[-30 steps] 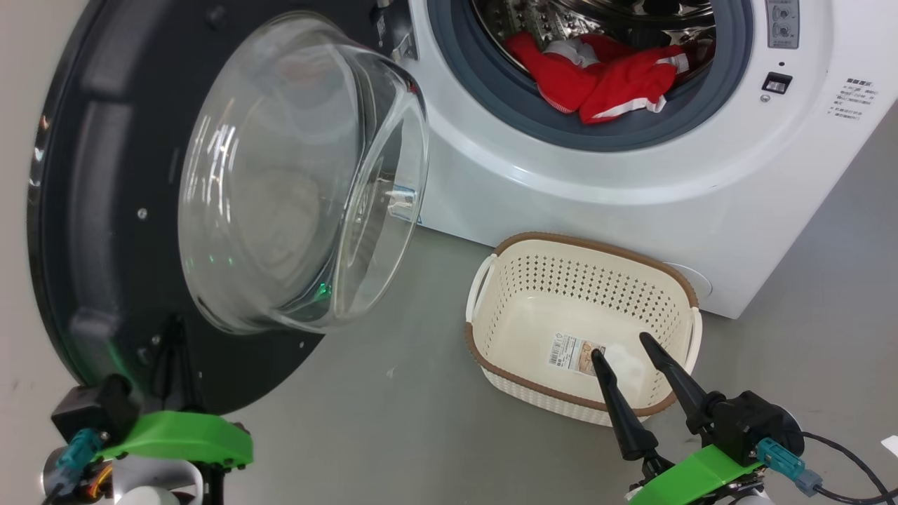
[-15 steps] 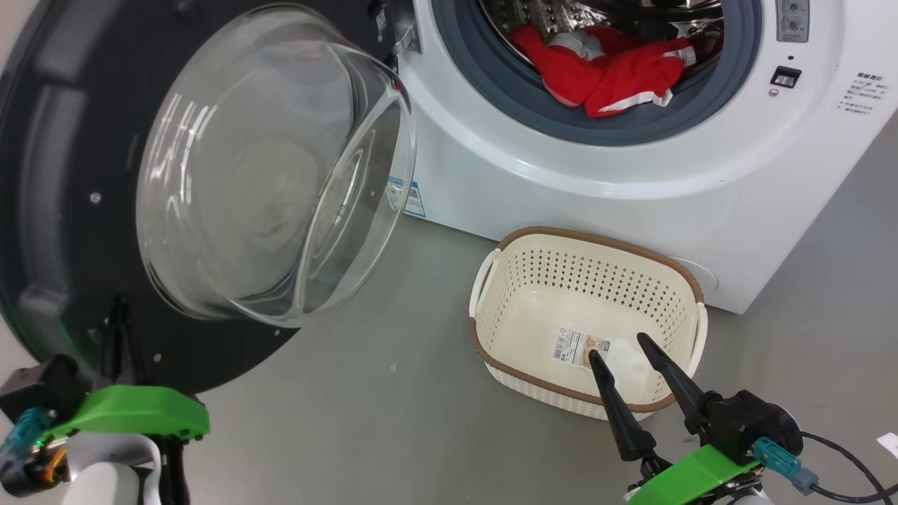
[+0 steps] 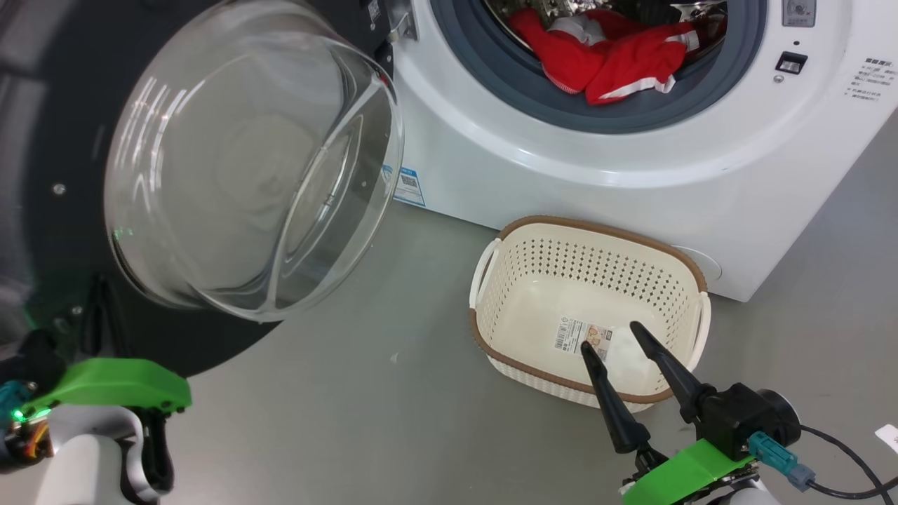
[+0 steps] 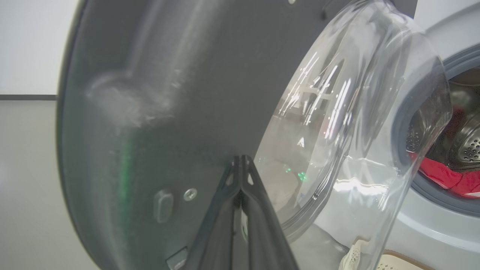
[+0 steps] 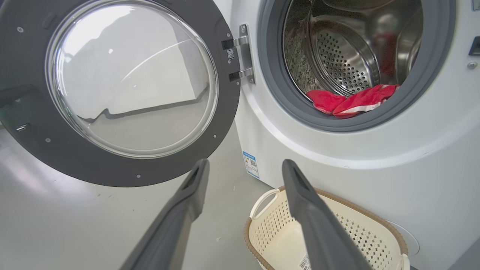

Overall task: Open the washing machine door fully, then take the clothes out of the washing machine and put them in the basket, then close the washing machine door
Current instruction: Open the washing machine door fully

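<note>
The washing machine door [image 3: 42, 154] stands swung out to the left, its clear glass bowl [image 3: 245, 161] bulging toward me. My left gripper [image 4: 240, 160] is shut, its tips right at the door's dark inner face beside the bowl; the head view shows it low at the door's bottom edge [image 3: 98, 294]. Red clothes [image 3: 610, 63] lie in the steel drum [image 5: 348, 52] of the white washing machine [image 3: 561, 161]. The cream basket [image 3: 596, 228] sits on the floor in front of the machine with nothing but a label inside. My right gripper [image 3: 610, 338] hangs open over the basket's near edge.
Grey floor [image 3: 393, 421] spreads between the door and the basket. A blue sticker [image 3: 409, 186] marks the machine's lower front. The door hinge [image 5: 243, 52] sits left of the grey rubber ring. A black cable [image 3: 842, 477] trails from my right wrist.
The door has swung further out to the left, uncovering the blue sticker, and my left gripper has moved left with it. The head view has shifted slightly. The right gripper has barely moved.
</note>
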Motion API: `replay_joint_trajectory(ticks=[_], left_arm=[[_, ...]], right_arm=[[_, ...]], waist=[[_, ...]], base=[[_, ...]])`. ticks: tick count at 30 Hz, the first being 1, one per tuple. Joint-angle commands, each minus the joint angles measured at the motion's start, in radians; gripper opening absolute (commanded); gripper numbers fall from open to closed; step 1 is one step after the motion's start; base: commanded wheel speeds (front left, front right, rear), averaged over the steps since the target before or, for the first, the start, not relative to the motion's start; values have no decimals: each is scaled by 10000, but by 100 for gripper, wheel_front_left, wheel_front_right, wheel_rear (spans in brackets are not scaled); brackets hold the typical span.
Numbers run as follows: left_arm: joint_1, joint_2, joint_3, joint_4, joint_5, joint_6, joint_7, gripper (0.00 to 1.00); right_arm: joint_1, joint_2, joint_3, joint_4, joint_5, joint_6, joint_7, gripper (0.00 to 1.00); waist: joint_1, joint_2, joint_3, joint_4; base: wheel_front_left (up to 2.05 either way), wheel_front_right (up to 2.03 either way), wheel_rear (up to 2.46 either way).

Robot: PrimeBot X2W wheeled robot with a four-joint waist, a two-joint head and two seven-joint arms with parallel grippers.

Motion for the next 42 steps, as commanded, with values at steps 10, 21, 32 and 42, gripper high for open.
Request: replay_joint_trajectory(ticks=[10, 21, 32, 42], left_arm=[[-947, 375, 1556, 730, 648, -511, -121, 0], [-1168, 316, 2285, 1002, 1547, -698, -122, 0], [-1331, 412, 2796, 1459, 2042, -901, -122, 0], [-1354, 474, 3139, 1516, 2310, -1080, -122, 0]], right_arm=[[-421, 26, 413, -630, -251, 62, 124, 100], [-427, 26, 641, -769, -109, 62, 147, 100], [-477, 26, 772, -697, 136, 62, 89, 100], [-580, 26, 909, -409, 388, 62, -74, 100]], waist=[[0, -1, 256, -104], [0, -1, 312, -245], [0, -1, 230, -329], [0, -1, 21, -517]], base=[[0, 0, 0], [0, 0, 0], [0, 0, 0], [0, 0, 0]])
